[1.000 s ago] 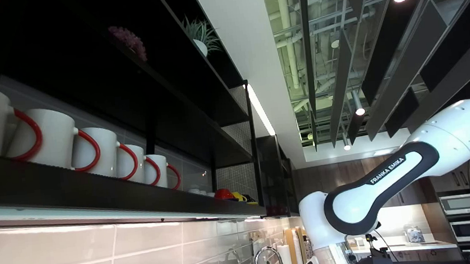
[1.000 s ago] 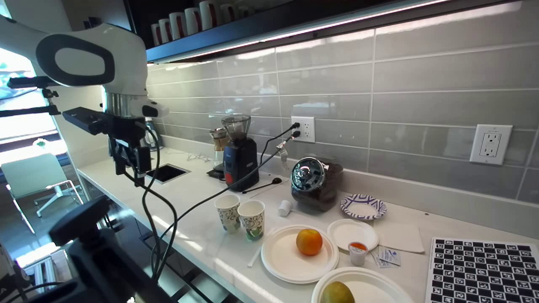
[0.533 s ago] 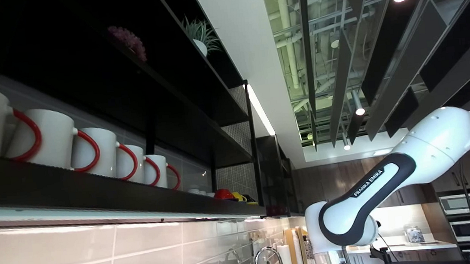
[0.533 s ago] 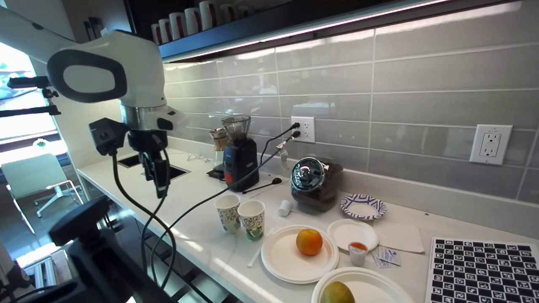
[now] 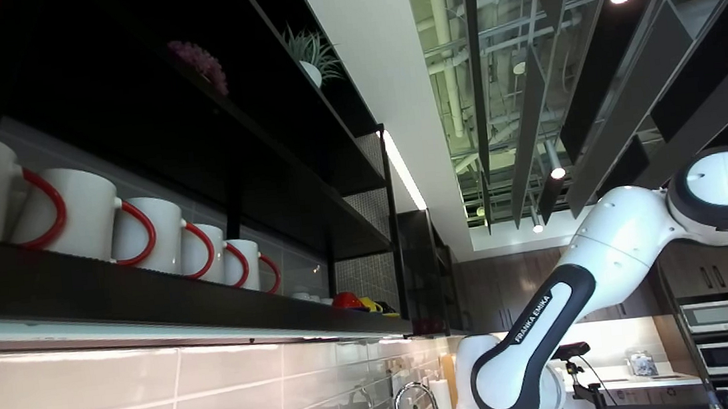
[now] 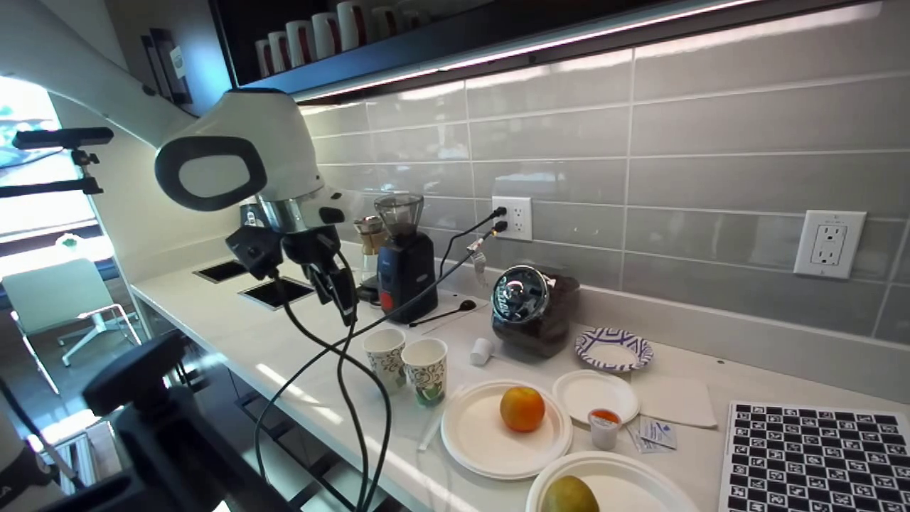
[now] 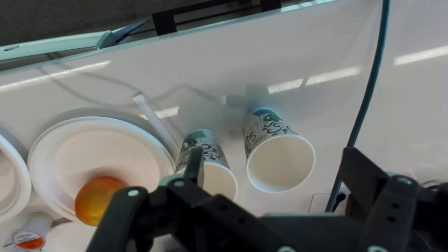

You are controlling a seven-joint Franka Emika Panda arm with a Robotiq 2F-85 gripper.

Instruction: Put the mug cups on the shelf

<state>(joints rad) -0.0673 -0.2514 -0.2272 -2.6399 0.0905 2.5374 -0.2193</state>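
Two whitish paper cups with green and dark print stand upright on the counter, rims up. The cup nearer the orange (image 6: 425, 373) also shows in the wrist view (image 7: 218, 180), partly hidden by a finger. The other cup (image 6: 384, 355) appears in the wrist view (image 7: 280, 164) between the open fingers. My gripper (image 6: 346, 313) is open, with nothing between its fingers, above and beside the cups; it also shows in the wrist view (image 7: 273, 157). The long black shelf (image 5: 179, 292) runs along the wall above, also seen in an exterior view (image 6: 483, 43).
White red-handled mugs (image 5: 81, 212) line the shelf. A coffee grinder (image 6: 407, 274), a jar (image 6: 537, 309), a plate (image 6: 469, 455) with an orange (image 6: 522, 409) and a checkered board (image 6: 817, 462) stand on the counter. A black cable (image 7: 367, 94) crosses near the gripper.
The arm has swung along the counter toward the paper cups and come lower, its gripper tilting. The cups and the shelf have not moved.
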